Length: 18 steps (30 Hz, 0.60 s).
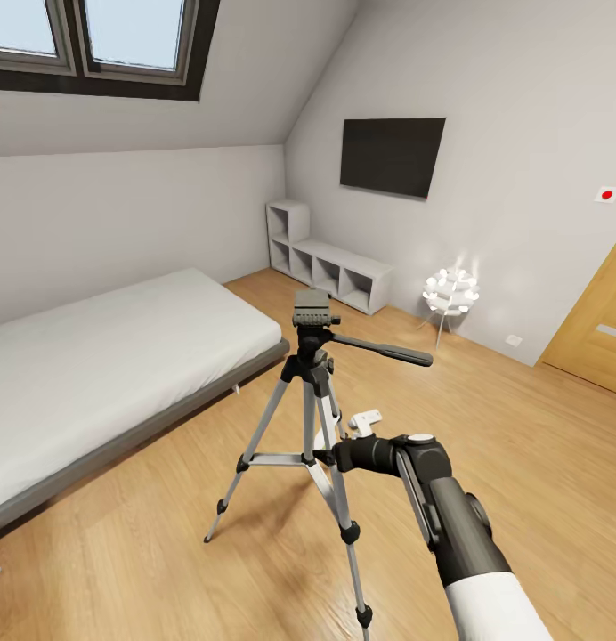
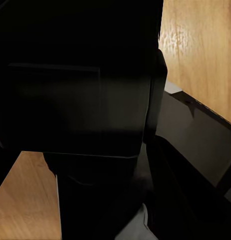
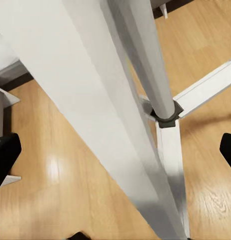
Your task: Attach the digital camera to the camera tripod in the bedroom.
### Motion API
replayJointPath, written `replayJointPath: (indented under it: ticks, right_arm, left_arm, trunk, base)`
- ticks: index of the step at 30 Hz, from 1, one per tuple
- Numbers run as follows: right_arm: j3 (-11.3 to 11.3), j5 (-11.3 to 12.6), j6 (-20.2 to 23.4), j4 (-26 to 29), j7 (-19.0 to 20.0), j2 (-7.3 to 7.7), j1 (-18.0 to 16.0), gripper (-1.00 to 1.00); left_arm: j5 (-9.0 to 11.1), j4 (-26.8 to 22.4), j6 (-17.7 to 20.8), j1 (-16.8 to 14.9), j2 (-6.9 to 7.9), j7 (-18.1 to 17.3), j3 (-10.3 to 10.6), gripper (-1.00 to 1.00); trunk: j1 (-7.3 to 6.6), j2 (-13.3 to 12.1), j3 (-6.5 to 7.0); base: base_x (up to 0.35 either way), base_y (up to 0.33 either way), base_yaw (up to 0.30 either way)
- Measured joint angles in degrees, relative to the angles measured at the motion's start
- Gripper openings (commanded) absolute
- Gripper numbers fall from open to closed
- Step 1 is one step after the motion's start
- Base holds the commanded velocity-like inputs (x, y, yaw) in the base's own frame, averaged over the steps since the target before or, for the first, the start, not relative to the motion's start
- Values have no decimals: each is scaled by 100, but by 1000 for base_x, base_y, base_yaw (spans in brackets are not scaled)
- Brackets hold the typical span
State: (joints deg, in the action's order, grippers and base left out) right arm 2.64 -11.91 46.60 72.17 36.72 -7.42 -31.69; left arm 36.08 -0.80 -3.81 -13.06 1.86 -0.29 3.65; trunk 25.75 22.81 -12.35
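Where the right arm [image 1: 450, 525] reaches forward from the lower edge of the head view, its black wrist ends against the tripod [image 1: 312, 392], level with the brace that joins the legs. From the right wrist view, the right gripper [image 3: 115, 145] stands spread wide, one black fingertip [image 3: 4, 152] at each side of the picture, with a silver leg [image 3: 95, 95] running between them and touching neither. Behind that leg the centre column meets the black collar [image 3: 165, 117] of the spreaders.

Dark shapes crowd the left wrist view against strips of wood floor [image 2: 205, 50], and I cannot tell whether the left gripper is open or closed, nor what the shapes are.

On the floor [image 1: 522, 427] the tripod stands upright, feet splayed, its head bare on top and its pan handle [image 1: 384, 350] pointing right. Left of it lies the bed [image 1: 103, 356], white on a grey frame. Farther back, cube shelves [image 1: 330, 263] line the wall below a TV [image 1: 391, 156], with a lit lamp [image 1: 450, 292] beside them and a wooden door [image 1: 597, 325] at far right. A skylight [image 1: 94, 44] sits in the sloped ceiling.
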Motion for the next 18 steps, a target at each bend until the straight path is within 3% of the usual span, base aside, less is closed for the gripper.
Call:
replayJointPath:
  ticks: [8, 18]
  right_arm:
    - [-3, -9, -456, -652, -274, -179, -205, 100]
    - [-6, -16, -601, -753, -404, -255, -228, 100]
  left_arm:
    - [-6, -2, 0, 0, -1, 0, 1, -100]
    - [-7, -3, 0, 0, -2, 0, 1, -100]
  trunk:
    - [0, 0, 0]
    - [0, 0, 0]
  base:
    - [0, 0, 0]
    - [0, 0, 0]
